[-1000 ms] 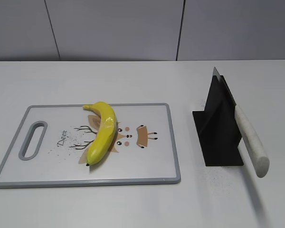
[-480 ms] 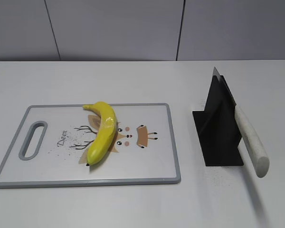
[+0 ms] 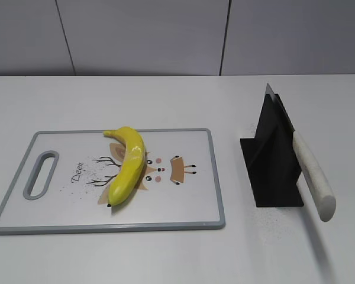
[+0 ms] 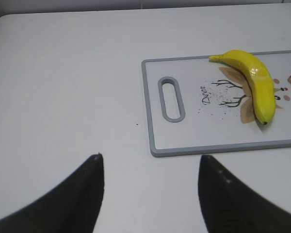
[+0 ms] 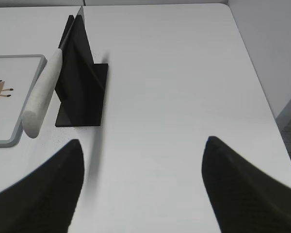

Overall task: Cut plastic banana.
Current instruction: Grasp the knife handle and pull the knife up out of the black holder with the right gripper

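The plastic banana [image 3: 127, 165] is glossy yellow and curved, lying on a white cutting board [image 3: 189, 195] with a grey rim and a deer drawing. It also shows in the left wrist view [image 4: 254, 82]. A knife with a white handle [image 3: 312, 174] rests in a black stand [image 3: 272, 160], also in the right wrist view [image 5: 41, 97]. My left gripper [image 4: 150, 158] is open and empty over bare table left of the board. My right gripper [image 5: 143, 141] is open and empty over bare table right of the stand. Neither gripper shows in the exterior view.
The board's handle slot [image 3: 40, 174] is at its left end. The white table [image 3: 165, 100] ends at a grey wall behind, and its right edge [image 5: 254, 73] shows in the right wrist view.
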Controlling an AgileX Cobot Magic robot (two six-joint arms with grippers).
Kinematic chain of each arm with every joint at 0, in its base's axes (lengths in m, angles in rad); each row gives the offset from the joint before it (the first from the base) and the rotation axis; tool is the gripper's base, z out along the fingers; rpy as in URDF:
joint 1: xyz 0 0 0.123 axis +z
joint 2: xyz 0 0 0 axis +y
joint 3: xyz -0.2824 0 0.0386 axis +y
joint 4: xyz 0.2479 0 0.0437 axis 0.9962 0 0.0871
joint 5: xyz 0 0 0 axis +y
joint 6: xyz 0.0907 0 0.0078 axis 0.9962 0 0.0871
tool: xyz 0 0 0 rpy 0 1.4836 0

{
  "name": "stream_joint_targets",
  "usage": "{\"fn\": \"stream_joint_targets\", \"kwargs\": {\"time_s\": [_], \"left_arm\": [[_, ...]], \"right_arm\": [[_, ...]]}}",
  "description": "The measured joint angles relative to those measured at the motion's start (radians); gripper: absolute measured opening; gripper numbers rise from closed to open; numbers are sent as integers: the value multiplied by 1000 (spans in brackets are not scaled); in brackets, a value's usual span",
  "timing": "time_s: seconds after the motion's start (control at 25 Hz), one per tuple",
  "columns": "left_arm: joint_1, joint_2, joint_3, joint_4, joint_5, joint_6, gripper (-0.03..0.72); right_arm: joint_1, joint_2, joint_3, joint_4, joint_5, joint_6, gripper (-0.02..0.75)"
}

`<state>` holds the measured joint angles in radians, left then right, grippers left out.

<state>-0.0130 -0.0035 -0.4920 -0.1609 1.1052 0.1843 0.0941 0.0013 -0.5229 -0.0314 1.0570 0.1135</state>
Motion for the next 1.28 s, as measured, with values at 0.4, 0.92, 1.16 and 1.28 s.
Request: {"fn": "stream_joint_targets", "kwargs": {"time_s": [0.4, 0.92, 1.16, 1.28], "left_arm": [[0, 0, 0, 0, 0, 0, 589], [0, 0, 0, 0, 0, 0, 589], [0, 0, 0, 0, 0, 0, 589], [0, 0, 0, 0, 0, 0, 589]], "right_arm": [[0, 421, -150, 44, 110, 0, 574], [128, 832, -282, 49, 108, -8, 574], [249, 1010, -365, 79, 121, 58, 574], [253, 1092, -395, 134, 93, 69, 574]]}}
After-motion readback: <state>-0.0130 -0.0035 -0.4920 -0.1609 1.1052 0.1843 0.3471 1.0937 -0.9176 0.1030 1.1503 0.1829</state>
